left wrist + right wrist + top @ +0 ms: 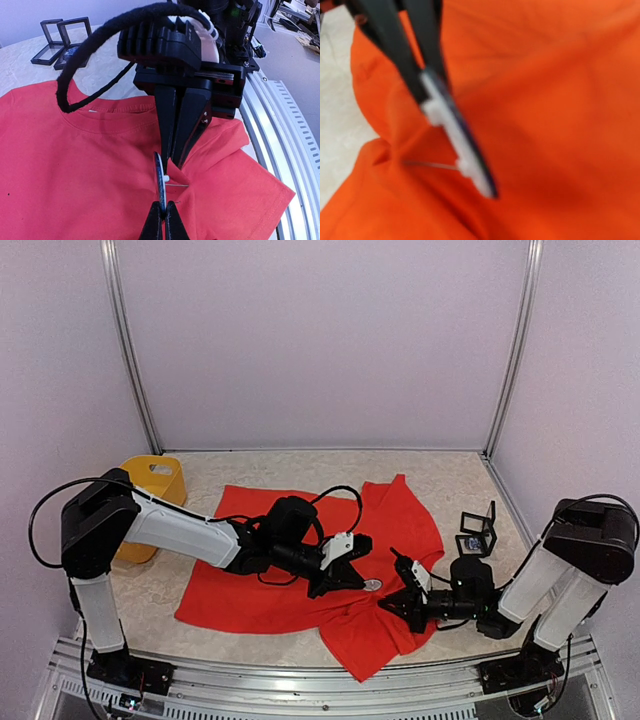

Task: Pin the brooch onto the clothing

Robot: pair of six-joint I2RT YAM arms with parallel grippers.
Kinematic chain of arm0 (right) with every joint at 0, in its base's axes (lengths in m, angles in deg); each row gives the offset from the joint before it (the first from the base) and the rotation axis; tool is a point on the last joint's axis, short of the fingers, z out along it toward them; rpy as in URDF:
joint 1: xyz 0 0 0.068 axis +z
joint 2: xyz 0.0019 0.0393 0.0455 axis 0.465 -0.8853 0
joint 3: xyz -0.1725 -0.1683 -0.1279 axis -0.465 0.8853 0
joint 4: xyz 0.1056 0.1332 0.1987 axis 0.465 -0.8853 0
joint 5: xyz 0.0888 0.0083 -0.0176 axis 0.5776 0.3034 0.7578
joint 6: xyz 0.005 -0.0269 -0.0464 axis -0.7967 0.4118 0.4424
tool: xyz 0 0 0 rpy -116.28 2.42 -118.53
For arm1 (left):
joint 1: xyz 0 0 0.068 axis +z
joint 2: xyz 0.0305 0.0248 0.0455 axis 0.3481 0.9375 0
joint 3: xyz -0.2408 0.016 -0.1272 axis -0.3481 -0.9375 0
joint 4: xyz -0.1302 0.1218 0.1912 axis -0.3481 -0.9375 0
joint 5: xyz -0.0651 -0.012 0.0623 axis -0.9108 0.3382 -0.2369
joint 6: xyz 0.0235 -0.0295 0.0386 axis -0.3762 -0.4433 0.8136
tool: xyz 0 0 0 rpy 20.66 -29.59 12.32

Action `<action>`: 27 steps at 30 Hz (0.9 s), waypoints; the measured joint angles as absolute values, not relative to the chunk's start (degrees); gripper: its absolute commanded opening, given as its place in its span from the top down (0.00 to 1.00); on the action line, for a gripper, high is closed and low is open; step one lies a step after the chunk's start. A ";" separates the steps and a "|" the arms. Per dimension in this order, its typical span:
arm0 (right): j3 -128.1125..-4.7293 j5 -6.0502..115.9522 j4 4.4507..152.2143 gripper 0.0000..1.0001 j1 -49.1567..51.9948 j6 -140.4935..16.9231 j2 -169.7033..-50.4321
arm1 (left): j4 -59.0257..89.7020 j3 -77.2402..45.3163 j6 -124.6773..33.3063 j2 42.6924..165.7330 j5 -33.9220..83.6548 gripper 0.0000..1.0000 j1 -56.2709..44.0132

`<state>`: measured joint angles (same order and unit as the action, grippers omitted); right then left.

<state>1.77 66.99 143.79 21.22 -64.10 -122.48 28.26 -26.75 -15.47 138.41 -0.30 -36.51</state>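
The red T-shirt (270,580) lies spread on the table. My left gripper (163,216) is shut on the edge of the brooch (160,179), a thin round disc seen edge-on and held upright just above the shirt. Its thin pin (179,186) points sideways into a raised fold of the shirt (186,176). My right gripper (176,159) comes from the other side and is shut on that fold. In the right wrist view the brooch's white back (465,145) and the left gripper's fingers (395,45) show, blurred; my right gripper's own fingers do not. In the top view the two grippers meet at the brooch (372,585).
A yellow bin (150,502) stands at the left by the shirt. Open black display boxes (478,532) stand at the right, also in the left wrist view (60,42). A black cable (90,55) loops over the shirt. The metal rail (280,140) runs along the near table edge.
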 measured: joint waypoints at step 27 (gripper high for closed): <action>-3.76 73.24 134.91 0.63 18.53 -66.30 -120.69 | 30.84 -29.72 -16.13 136.86 -0.91 1.00 -36.67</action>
<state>-3.76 73.24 134.91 18.53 -66.30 -120.69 30.84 -29.72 -16.13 136.86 -0.91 -36.67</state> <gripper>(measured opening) 0.318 0.005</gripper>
